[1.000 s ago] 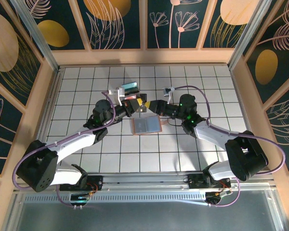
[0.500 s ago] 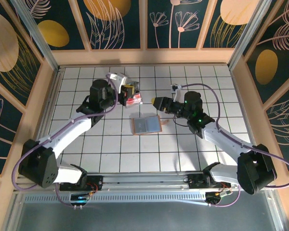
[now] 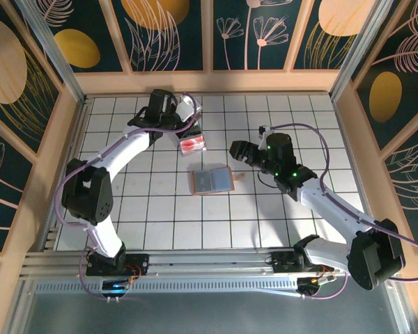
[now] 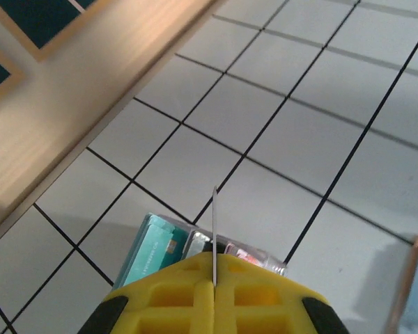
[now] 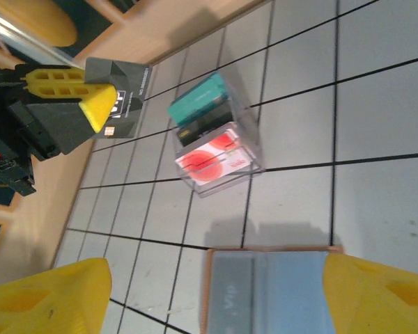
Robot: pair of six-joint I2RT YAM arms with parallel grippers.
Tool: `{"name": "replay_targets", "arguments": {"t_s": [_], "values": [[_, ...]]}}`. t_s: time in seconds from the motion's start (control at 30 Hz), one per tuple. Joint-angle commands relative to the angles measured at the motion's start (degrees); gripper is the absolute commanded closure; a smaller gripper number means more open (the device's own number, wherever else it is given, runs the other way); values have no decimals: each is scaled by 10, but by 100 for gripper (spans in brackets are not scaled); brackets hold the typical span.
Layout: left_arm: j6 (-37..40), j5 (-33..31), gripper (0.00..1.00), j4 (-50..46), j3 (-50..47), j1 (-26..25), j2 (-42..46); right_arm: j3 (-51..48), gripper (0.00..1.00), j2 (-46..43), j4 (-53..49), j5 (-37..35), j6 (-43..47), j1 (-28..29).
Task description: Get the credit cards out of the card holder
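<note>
"Jaws on the left gripper (image 4: 214,264): how do they stand?"

"Pressed together on a card (image 4: 214,223) (edge-on from its own wrist, a dark grey face from the right wrist), close to the clear box (image 3: 193,145) by the far wall (image 4: 70,104)."

"And the right gripper (image 3: 238,151)?"

"Fingers wide apart, gripping nothing, near the holder's far right corner."

"Where is the holder (image 3: 212,181)?"

"Open flat on the tiled table (image 3: 279,223), grey-blue inside up, mid-table, just nearer than the box and touching neither gripper."

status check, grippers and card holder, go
Left gripper shut on a card. Right gripper open by the card holder, lying open. Clear box beyond it.
</note>
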State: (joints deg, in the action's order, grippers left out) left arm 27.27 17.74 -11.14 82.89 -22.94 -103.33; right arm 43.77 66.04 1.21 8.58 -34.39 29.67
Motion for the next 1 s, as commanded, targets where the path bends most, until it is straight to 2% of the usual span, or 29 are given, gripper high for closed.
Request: {"name": "replay_targets", "arguments": {"t_s": [0.0, 0.4, 0.97], "values": [[97, -8, 100, -71, 36, 7, -27, 26, 20, -15, -55, -61, 6, -2], [159, -31, 100, -133, 127, 15, -126, 25, 20, -29, -78, -93, -12, -2], [191, -33, 100, -167, 171, 17, -184, 34, 20, -14, -84, -93, -16, -2]]}}
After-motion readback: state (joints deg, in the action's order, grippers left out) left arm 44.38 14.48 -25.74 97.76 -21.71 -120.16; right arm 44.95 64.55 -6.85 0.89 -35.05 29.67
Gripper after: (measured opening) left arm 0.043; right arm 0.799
